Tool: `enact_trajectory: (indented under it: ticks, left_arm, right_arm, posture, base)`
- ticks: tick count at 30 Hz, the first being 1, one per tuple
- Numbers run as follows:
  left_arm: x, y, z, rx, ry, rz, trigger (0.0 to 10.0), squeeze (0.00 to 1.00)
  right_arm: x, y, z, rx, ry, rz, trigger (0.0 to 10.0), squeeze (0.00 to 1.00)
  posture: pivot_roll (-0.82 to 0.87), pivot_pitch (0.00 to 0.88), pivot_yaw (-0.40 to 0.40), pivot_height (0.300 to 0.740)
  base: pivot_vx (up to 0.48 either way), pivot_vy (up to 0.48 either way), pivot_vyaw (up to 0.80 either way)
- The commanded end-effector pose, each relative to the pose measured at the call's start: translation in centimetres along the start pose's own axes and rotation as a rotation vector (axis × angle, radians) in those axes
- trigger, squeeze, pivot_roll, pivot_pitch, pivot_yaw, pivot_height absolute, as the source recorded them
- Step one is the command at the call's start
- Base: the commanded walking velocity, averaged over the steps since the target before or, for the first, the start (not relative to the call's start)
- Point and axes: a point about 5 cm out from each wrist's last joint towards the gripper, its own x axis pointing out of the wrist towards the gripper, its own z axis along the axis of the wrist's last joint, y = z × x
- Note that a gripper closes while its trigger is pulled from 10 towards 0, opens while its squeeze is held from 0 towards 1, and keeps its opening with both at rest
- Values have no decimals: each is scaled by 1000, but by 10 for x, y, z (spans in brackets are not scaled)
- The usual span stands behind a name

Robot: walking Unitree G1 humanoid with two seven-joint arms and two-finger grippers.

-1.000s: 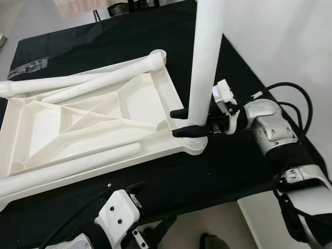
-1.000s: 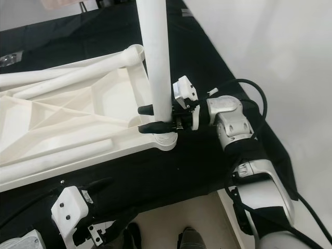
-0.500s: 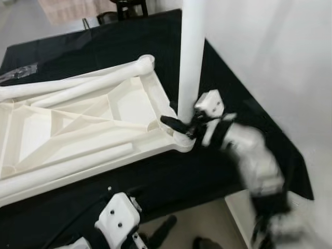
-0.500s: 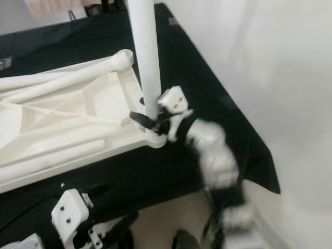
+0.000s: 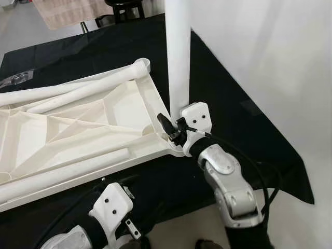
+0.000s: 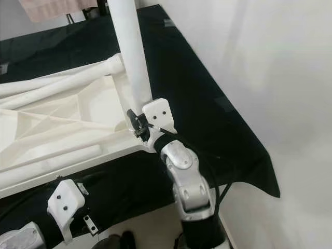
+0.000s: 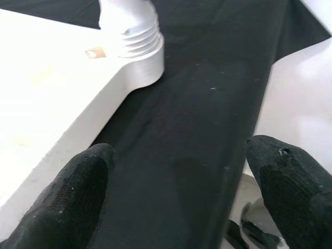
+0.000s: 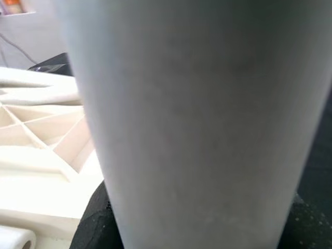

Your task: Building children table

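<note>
White upright leg point(image 5: 177, 57) clamped by right end effector point(image 5: 174, 129).

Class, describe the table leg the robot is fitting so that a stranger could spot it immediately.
Start at the white upside-down tabletop on the black cloth. At its near right corner, the right gripper clasps a leg. It alone stands upright; the other legs lie flat.
</note>
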Motion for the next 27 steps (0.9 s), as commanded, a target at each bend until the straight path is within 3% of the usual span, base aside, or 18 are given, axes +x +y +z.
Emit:
enact_trajectory:
  ticks: [1, 8, 9, 10, 11, 16, 19, 20, 21, 22, 27]
  left_arm:
    - [-1, 0, -5, -2, 17, 12, 10000, 0]
    - [2, 3, -7, 3, 13, 18, 10000, 0]
    - [3, 3, -7, 5, 11, 20, 10000, 0]
    - [4, 3, -7, 5, 10, 22, 10000, 0]
    - [4, 3, -8, 6, 7, 24, 10000, 0]
    - [5, 3, -8, 8, 5, 24, 10000, 0]
    - [7, 1, -8, 9, -4, 21, 10000, 0]
    - [8, 0, -8, 8, -5, 20, 10000, 0]
    - [8, 0, -8, 8, -5, 20, 10000, 0]
    - [8, 0, -8, 8, -7, 18, 10000, 0]
    - [11, -2, -9, 0, -16, 11, 10000, 0]
  right_arm:
    - [-5, -1, -39, 117, 229, -26, 10000, 0]
    - [0, -9, -30, 128, 164, 8, 10000, 0]
    - [1, -12, -28, 137, 143, 34, 10000, 373]
    - [2, -14, -25, 156, 112, 93, 10000, 1000]
    - [2, -15, -20, 173, 76, 159, 10000, 1000]
    - [2, -16, -14, 170, 47, 223, 10000, 1000]
    - [2, -29, 7, 105, -32, 493, 10000, 1000]
    - [2, -31, 10, 70, -40, 536, 10000, 800]
    - [2, -31, 10, 70, -40, 536, 10000, 800]
    - [3, -34, 11, 42, -37, 587, 10000, 12]
    - [18, -51, 7, -49, 19, 749, 10000, 0]
  posture:
    - [-9, 205, 62, 740]
    - [-11, 193, 64, 740]
    - [-12, 192, 63, 740]
    - [-13, 189, 63, 740]
    - [-13, 189, 63, 740]
    - [-11, 189, 62, 740]
    - [-7, 187, 58, 740]
    - [-5, 186, 57, 740]
    - [-5, 186, 57, 740]
    - [-5, 186, 55, 740]
    - [-2, 175, 44, 740]
  base:
    - [0, 0, 0]
    - [0, 0, 0]
    - [0, 0, 0]
    - [0, 0, 0]
    - [0, 0, 0]
    - [0, 0, 0]
    - [0, 0, 0]
    - [0, 0, 0]
    - [0, 0, 0]
    - [0, 0, 0]
    - [0, 0, 0]
